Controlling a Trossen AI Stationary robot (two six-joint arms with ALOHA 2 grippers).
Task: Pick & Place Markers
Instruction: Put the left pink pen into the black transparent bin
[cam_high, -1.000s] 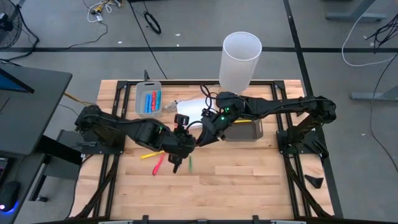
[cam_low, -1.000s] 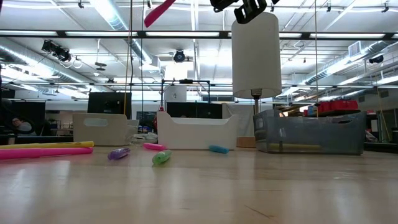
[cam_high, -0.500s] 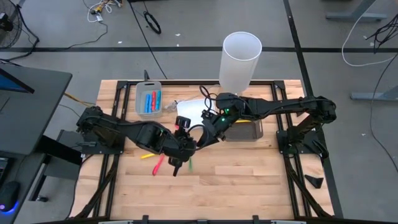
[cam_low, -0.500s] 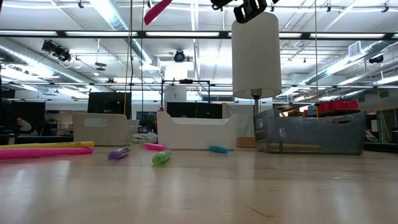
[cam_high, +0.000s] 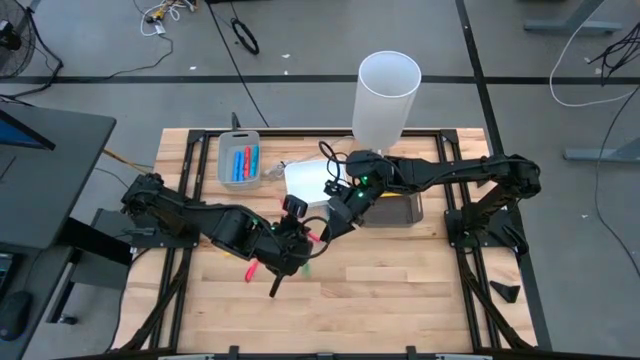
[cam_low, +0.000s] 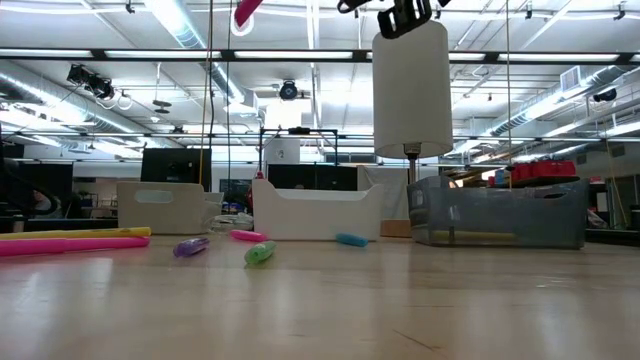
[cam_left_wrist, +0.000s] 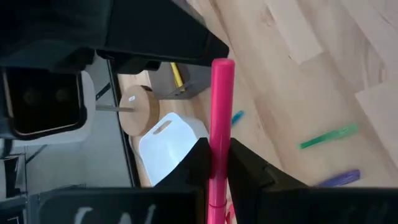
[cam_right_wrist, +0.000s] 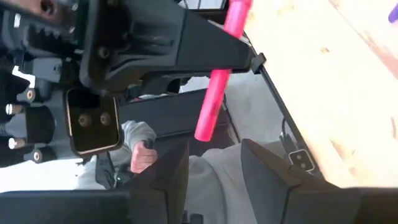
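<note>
No writing could be read. The left gripper (cam_left_wrist: 214, 163) was clamped on a slim pink stick-shaped marker (cam_left_wrist: 219, 130), held raised over the middle of the wooden slatted table (cam_high: 400, 290). Facing it, the right gripper (cam_right_wrist: 214, 163) stood parted and empty, just beside that marker.

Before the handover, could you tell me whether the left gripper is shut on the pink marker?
Yes: the left gripper is shut on the pink marker.
</note>
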